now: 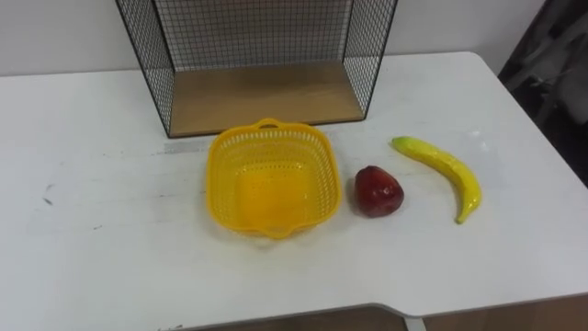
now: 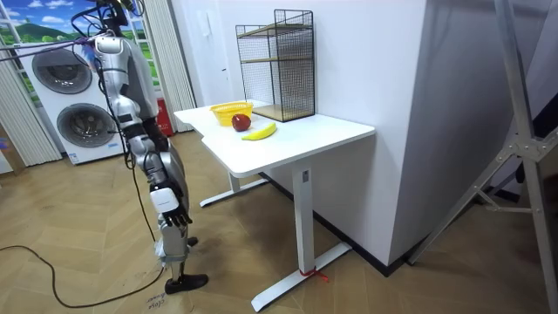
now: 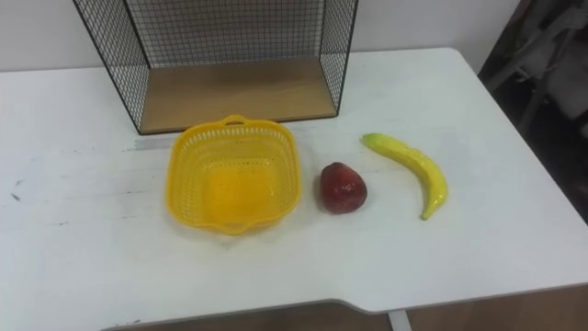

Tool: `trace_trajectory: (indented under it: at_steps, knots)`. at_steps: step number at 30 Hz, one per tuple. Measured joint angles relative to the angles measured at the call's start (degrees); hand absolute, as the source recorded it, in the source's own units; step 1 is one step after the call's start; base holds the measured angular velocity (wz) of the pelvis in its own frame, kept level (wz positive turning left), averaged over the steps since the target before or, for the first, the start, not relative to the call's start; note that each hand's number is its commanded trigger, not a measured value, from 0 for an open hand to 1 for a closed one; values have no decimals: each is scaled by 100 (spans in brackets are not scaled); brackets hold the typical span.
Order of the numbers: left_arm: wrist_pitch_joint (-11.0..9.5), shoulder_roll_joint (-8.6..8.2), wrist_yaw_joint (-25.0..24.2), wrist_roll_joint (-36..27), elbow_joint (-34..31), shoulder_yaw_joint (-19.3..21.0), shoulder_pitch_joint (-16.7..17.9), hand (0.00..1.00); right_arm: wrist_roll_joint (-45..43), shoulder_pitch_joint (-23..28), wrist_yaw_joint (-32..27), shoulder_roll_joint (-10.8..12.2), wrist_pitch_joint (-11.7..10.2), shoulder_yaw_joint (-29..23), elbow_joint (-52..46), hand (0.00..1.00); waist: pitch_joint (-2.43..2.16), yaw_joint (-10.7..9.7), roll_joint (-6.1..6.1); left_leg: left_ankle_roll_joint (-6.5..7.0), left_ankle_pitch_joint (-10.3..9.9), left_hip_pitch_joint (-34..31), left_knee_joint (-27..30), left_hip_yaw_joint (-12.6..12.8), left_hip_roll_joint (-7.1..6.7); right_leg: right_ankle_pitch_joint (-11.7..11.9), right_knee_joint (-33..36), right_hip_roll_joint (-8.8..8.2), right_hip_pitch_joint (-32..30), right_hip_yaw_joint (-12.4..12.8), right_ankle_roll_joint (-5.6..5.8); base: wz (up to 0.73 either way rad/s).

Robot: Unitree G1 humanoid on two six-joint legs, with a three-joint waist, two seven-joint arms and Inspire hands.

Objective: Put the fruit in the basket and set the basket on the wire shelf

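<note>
Fruit lies outside the yellow perforated plastic basket (image 1: 273, 179) on the white table (image 1: 92, 267). The basket is light and stiff, best held by its rim tab. Dark red apple (image 1: 378, 191) just beside it: smooth, so wrap it fully. Yellow banana (image 1: 447, 171): grip mid-length. Black wire shelf (image 1: 257, 55) behind. Robot's hands (image 2: 177, 212), clear of the table: near one open, pointing nearly straight down; the other's pose cannot be told.

You have a white worktop (image 1: 92, 248) carrying the wire shelf (image 1: 266, 97) at its back, the yellow basket (image 1: 220, 179) just before it, a red fruit (image 1: 378, 191) beside the basket, and a banana (image 1: 450, 167) farther right.
</note>
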Motion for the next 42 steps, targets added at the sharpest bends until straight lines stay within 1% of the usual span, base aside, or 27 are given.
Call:
trace_trajectory:
  at_steps: [3, 4, 6, 7, 8, 9, 11, 12, 14, 16, 17, 18, 20, 22, 25, 27, 28, 29, 31, 32, 34, 35, 36, 37, 38, 40, 42]
  knots:
    - [-15, -5, 12, -1, -6, 107, 26, 0, 714, 44, -94, 56, 0, -239, -3, 0, -6, -36, 2, -1, -1, 20, -2, 3, 4, -12, 10, 2, 9, 13, -4, 0]
    - [-21, -5, 28, -6, -4, 141, 29, 0, 1084, 52, -154, 58, 0, -261, 18, 0, -5, -63, 5, -1, -1, 13, 0, 3, 4, -12, 13, 4, 7, 16, -5, 0]
    - [-23, -14, 75, -10, -4, 274, 60, 0, 1589, 48, -241, 73, 29, -529, 129, 0, -11, -109, 6, -1, -1, 19, 12, 1, 7, -11, 21, 6, 11, 17, -6, 0]
    - [-24, -51, 133, -10, -44, 455, 105, 0, 1957, 47, -335, 74, 104, -882, 121, 0, -27, -159, 3, -1, -1, 24, 8, 3, 6, -12, 23, 6, 13, 25, -6, 0]
    - [-37, -66, 178, -25, -49, 628, 137, 0, 2451, -13, -479, 69, 109, -1268, 113, 0, -36, -176, -10, -1, -1, 20, 8, 5, 6, -12, 31, 7, 14, 38, -6, 0]
    - [-54, -67, 196, -33, -46, 712, 148, 0, 2758, -23, -553, 61, 107, -1453, 113, 0, -36, -191, -11, -1, 0, 20, 10, 5, 6, -12, 31, 7, 17, 36, -6, 0]
    - [-137, -64, 313, -46, -44, 969, 209, 0, 3740, -70, -833, -9, 93, -2059, 113, 0, -37, -286, -27, 0, 0, 22, 38, 3, 7, -21, 74, 6, 10, 50, -12, 0]
    - [-139, -60, 339, -46, -46, 1027, 217, 0, 3947, -93, -915, -23, 86, -2167, 90, 0, -33, -292, -33, -1, 0, 22, 49, 4, 6, -36, 106, 5, -1, 65, -15, 0]
    - [-135, -52, 424, -25, -108, 1194, 265, 0, 4625, -106, -1278, -48, 62, -2618, -163, 0, -40, -336, -67, -9, -7, 17, 75, 5, 6, -102, 180, -6, -29, 72, -23, 0]
    - [-134, -44, 451, -26, -191, 1198, 295, 0, 4882, -204, -1597, -107, -5, -2828, -314, 0, -43, -365, -100, -9, -7, 8, 90, -1, 1, -150, 240, -23, -97, 64, -23, 4]
    - [-140, -43, 477, -30, -217, 1201, 300, 0, 5049, -318, -1806, -189, -70, -2957, -325, 0, -54, -365, -119, -9, -7, 16, 101, -6, 2, -156, 257, -24, -99, 62, -22, 4]
    - [-145, -42, 497, -38, -218, 1203, 300, 0, 5074, -377, -1922, -233, -94, -2985, -351, 0, -53, -371, -117, -9, -7, 19, 100, -5, 1, -159, 268, -26, -99, 63, -22, 0]
    - [-166, -39, 544, -21, -219, 1221, 317, 0, 5071, -511, -2420, -307, -205, -3186, -808, 0, -50, -373, -117, -9, -6, 10, 97, -5, -1, -161, 303, -29, -102, 57, -22, 2]
    - [-187, -32, 545, -1, -244, 1276, 334, 0, 5069, -514, -2790, -344, -318, -3215, -1346, 0, -52, -390, -117, -9, -6, -59, 98, -5, 0, -162, 305, -35, -157, 31, -22, 6]
    - [-229, -27, 545, 48, -353, 1327, 410, 0, 4852, -582, -3434, -377, -554, -3396, -2339, 0, -53, -397, -133, -6, 10, -180, 114, 0, -11, -159, 410, -50, -282, 32, -27, 1]
    - [-236, -26, 548, 41, -361, 1313, 439, 0, 4371, -534, -3953, -381, -710, -3388, -3251, 0, -46, -423, -125, -5, 12, -189, 115, 32, -21, -173, 407, -63, -285, 19, -19, 0]
    - [-239, -26, 552, 41, -363, 1304, 435, 0, 4254, -536, -4082, -380, -760, -3384, -3446, 0, -44, -428, -125, -5, 12, -193, 113, 56, -21, -176, 407, -66, -290, 19, -18, 0]
    - [-250, -25, 553, 43, -360, 1298, 404, 0, 3912, -546, -4367, -379, -796, -3376, -3866, 0, -41, -436, -136, -5, 12, -214, 115, 57, -29, -186, 420, -74, -314, 21, -13, 0]
    - [-264, 0, 554, 43, -364, 1245, 344, 0, 3372, -557, -4743, -379, -827, -3318, -4492, 0, -37, -412, -153, -4, 12, -264, 117, 56, -34, -196, 432, -78, -367, 29, -10, 0]
    - [-286, 19, 555, 39, -400, 1156, 341, 0, 3005, -545, -4945, -379, -876, -3205, -4888, 0, -19, -418, -169, -4, 13, -285, 120, 56, -34, -196, 430, -78, -388, 29, -10, 0]
    - [-331, 40, 554, 28, -464, 1018, 353, 0, 2567, -517, -5116, -379, -949, -3139, -5357, 0, 0, -435, -204, -4, 12, -290, 117, 57, -33, -196, 412, -78, -393, 25, -10, 0]
    - [-366, 43, 552, 33, -470, 932, 354, 0, 2274, -521, -5239, -379, -952, -3124, -5690, 0, 4, -384, -211, -4, 12, -287, 111, 74, -34, -195, 409, -77, -434, 41, -10, -8]
    - [-381, 39, 545, 33, -468, 909, 342, 0, 1865, -503, -5345, -379, -959, -3092, -6029, 0, 3, -372, -210, -4, 12, -303, 99, 91, -34, -195, 411, -74, -500, 69, -10, -8]
    - [-386, 39, 545, 36, -468, 909, 340, 0, 1647, -458, -5403, -379, -964, -3047, -6242, 0, 1, -367, -207, -4, 12, -322, 95, 91, -34, -195, 412, -73, -504, 68, -10, -5]
    - [-388, 43, 549, 41, -461, 904, 340, 0, 1257, -369, -5472, -381, -1017, -2929, -6635, 0, 3, -331, -203, -4, 13, -347, 88, 91, -35, -195, 422, -73, -513, 68, -10, 0]
    - [-384, 64, 556, 42, -436, 798, 340, 0, 702, -352, -5553, -387, -1040, -2770, -7048, 0, -5, -324, -183, -4, 13, -361, 87, 89, -37, -194, 428, -74, -531, 74, -11, 0]
    - [-398, 64, 554, 48, -438, 796, 333, 0, 307, -356, -5529, -397, -1053, -2664, -7274, 0, -7, -298, -196, -3, 13, -343, 86, 85, -36, -193, 429, -74, -517, 73, -13, 0]
